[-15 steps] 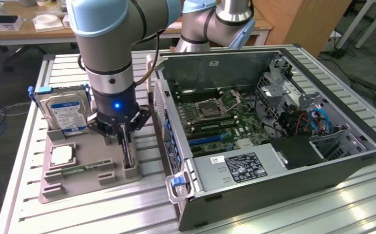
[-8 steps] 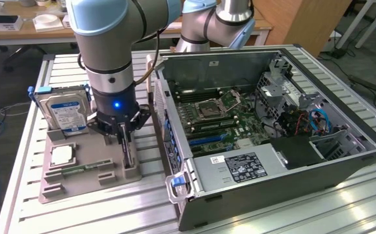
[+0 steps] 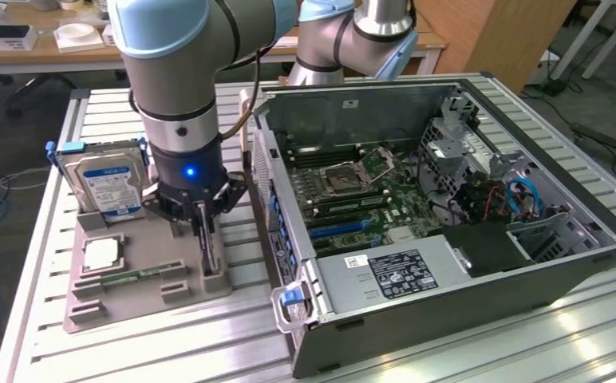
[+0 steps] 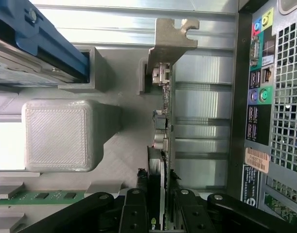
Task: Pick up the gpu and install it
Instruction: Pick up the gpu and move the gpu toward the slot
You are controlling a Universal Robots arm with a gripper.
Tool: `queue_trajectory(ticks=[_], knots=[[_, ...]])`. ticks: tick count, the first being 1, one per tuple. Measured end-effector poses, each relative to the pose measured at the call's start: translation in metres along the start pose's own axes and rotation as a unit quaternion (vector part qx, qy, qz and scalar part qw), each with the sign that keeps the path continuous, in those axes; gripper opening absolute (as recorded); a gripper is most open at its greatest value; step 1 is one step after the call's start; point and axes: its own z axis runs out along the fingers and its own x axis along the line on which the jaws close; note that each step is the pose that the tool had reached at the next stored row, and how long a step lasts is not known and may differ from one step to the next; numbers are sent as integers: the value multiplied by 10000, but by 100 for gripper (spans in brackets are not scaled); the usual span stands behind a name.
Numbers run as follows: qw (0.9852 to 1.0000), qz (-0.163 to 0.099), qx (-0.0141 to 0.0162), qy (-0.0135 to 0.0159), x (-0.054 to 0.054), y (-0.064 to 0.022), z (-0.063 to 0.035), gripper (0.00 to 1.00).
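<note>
The gpu [image 4: 165, 121] stands on edge in a slot of the grey holder [image 3: 148, 299], seen edge-on in the wrist view as a thin green card with its silver end bracket [image 4: 170, 39] at the far end. My gripper [image 4: 160, 201] reaches straight down over it, and its black fingers [image 4: 136, 206] press against both faces of the card. In the exterior view the gripper [image 3: 203, 227] is low over the holder's side nearest the computer, with the gpu [image 3: 212, 259] between the fingers, still seated in its slot.
A silver hard drive [image 3: 106, 179] with a blue label stands upright in the holder. A processor [image 3: 100, 254] and a memory stick [image 3: 138, 275] lie flat beside it. The open computer case [image 3: 563, 263] lies at the exterior view's right, motherboard [image 3: 351, 191] exposed.
</note>
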Motion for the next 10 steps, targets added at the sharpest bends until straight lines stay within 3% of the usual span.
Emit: queue_trajectory(ticks=[10], knots=[[9999, 170, 3, -5, 3, -9, 0, 27]])
